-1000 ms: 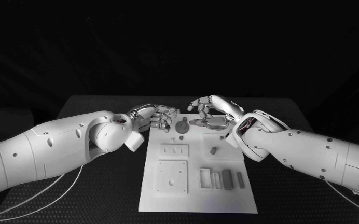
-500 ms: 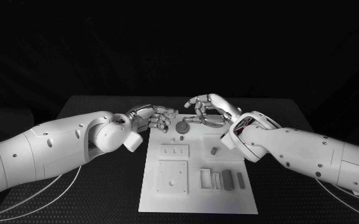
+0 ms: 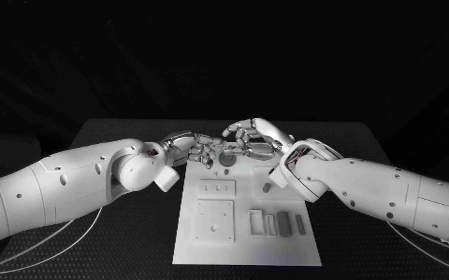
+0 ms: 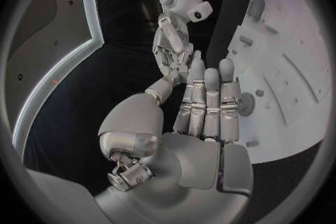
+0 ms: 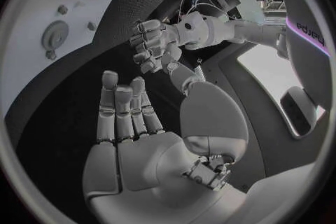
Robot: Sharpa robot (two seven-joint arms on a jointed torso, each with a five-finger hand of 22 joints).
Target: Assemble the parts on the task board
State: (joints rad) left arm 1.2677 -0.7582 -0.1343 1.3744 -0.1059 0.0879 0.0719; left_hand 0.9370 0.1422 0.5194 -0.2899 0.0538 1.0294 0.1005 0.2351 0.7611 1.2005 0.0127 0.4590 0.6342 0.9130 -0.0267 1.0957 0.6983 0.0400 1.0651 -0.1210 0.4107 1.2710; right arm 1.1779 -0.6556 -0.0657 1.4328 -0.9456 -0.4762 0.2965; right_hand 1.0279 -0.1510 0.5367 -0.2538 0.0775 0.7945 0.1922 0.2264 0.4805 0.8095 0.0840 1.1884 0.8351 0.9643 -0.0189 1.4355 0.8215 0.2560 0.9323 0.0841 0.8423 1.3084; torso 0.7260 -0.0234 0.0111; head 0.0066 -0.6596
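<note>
Two white arms reaching in from either side, meeting over the far end of the table. Silver many-fingered left hand (image 3: 190, 148) raised with fingers straight and held side by side, thumb apart, holding a small pale piece at its fingertips. Silver many-fingered right hand (image 3: 252, 139) just beside it, fingers loosely extended, thumb spread wide, nothing held (image 5: 150, 140). Fingertips of both hands nearly touching.

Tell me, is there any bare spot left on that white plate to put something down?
Yes: the near strip of the task board, below the square plate and the row of small blocks, is bare. The far end is crowded, where the left hand and right hand meet over the round part.
</note>
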